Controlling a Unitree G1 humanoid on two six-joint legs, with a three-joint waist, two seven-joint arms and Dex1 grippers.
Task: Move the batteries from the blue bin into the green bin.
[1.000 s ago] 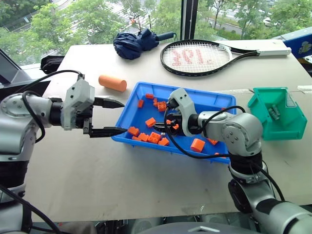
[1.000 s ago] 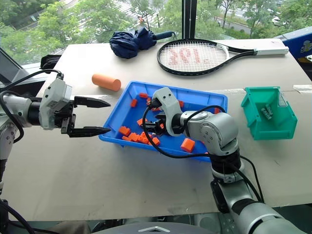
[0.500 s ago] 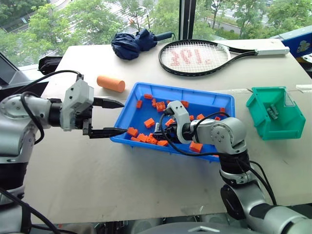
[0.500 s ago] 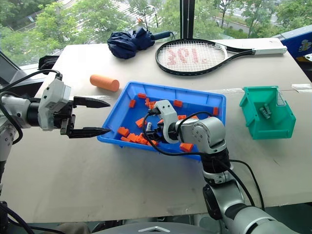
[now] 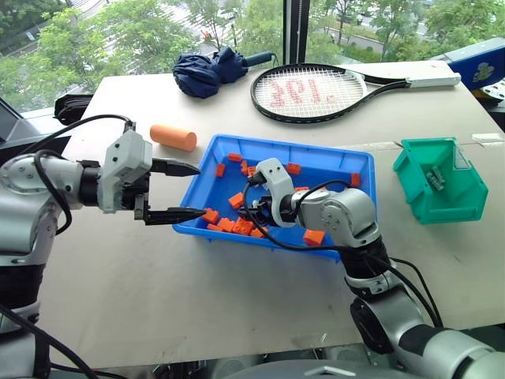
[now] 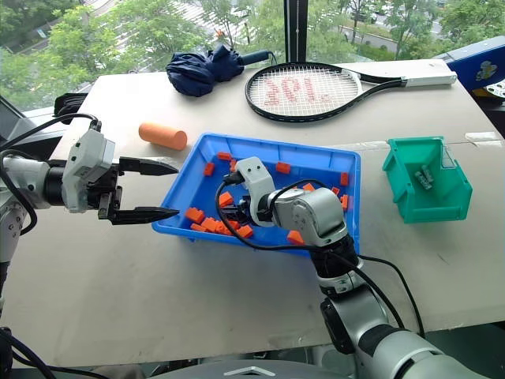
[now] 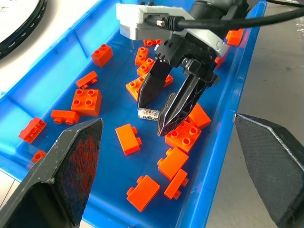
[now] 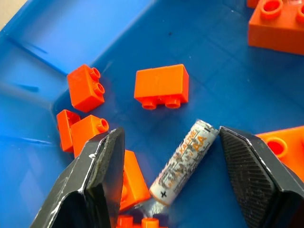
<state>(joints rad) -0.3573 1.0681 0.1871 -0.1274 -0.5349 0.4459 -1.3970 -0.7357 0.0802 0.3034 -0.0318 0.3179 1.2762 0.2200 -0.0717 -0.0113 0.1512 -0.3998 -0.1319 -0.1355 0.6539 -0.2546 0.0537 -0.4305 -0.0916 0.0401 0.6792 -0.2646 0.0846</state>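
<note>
Step in hand, as I judge it: pick-up of a battery from the blue bin [image 5: 359,162], grasp not made yet.

Left hand [image 5: 181,191]: fingers apart, holding nothing, hovering at the bin's near left edge, one finger over the rim, not on any brick.

Right hand [image 7: 160,107]: down inside the blue bin, fingers apart, straddling one battery [image 8: 184,162] that lies flat on the bin floor between them. Neither finger touches it as far as I can tell. Orange bricks [image 8: 161,87] crowd in just beside the battery; one sits under a finger.

Next move, my call: lower a touch, close squarely on the battery without pinching the neighbouring brick, lift, carry right.

Green bin [image 5: 440,181]: well off to the right hand's right on the surface, batteries already inside.
</note>
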